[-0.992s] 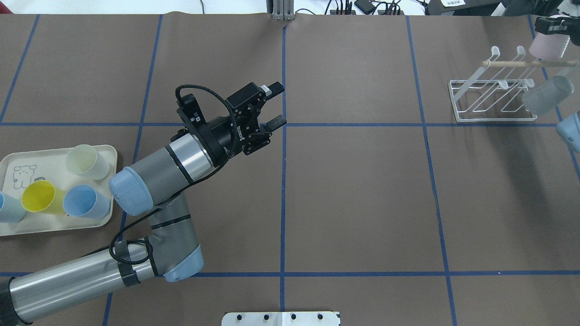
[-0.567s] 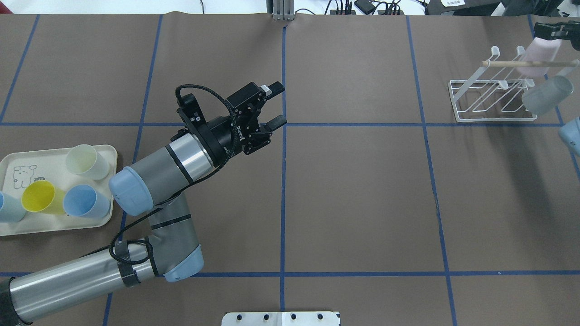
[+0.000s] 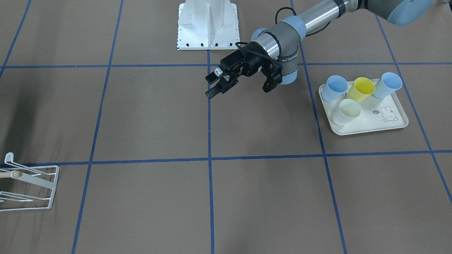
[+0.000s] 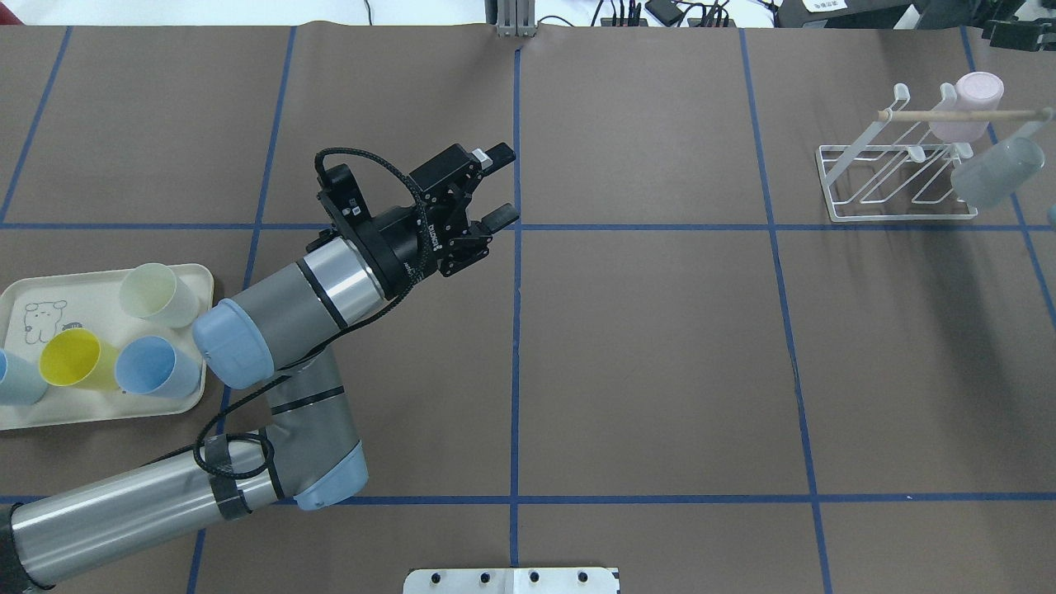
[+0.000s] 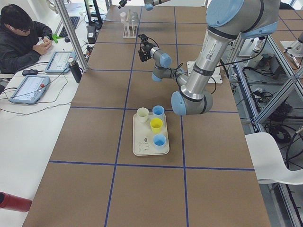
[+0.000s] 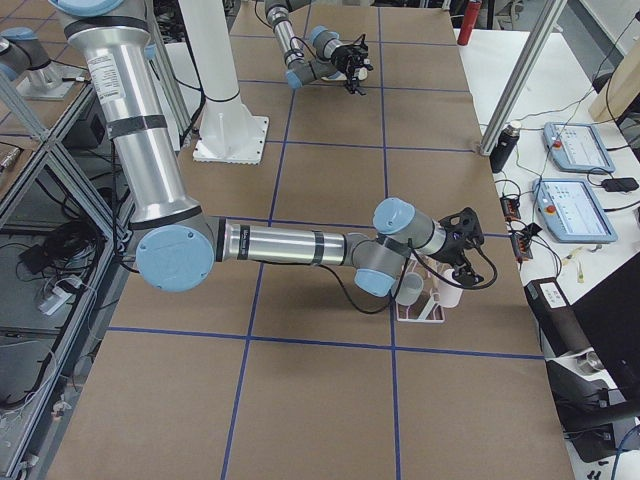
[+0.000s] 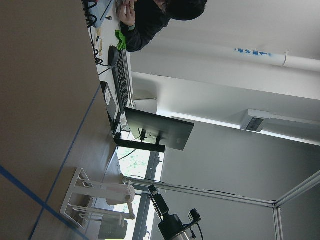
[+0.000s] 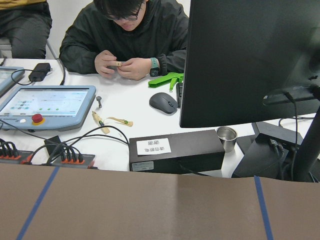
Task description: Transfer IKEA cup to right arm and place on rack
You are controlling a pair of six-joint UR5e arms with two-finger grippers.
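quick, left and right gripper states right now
Left gripper: jaws open, holding nothing.
Right gripper: apart from the pale pink plastic cup on the white wire rack; jaws open.

Table (image 4: 660, 355) centre open — cups (image 4: 994, 173) seemingly crowd the rack's (image 4: 895, 177) right end.

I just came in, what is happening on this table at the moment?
The left gripper hangs open and empty above the middle of the table. A pink cup and a grey cup sit on the rack, and the right gripper is just beside it, its jaws open. Four more cups stand on the tray.
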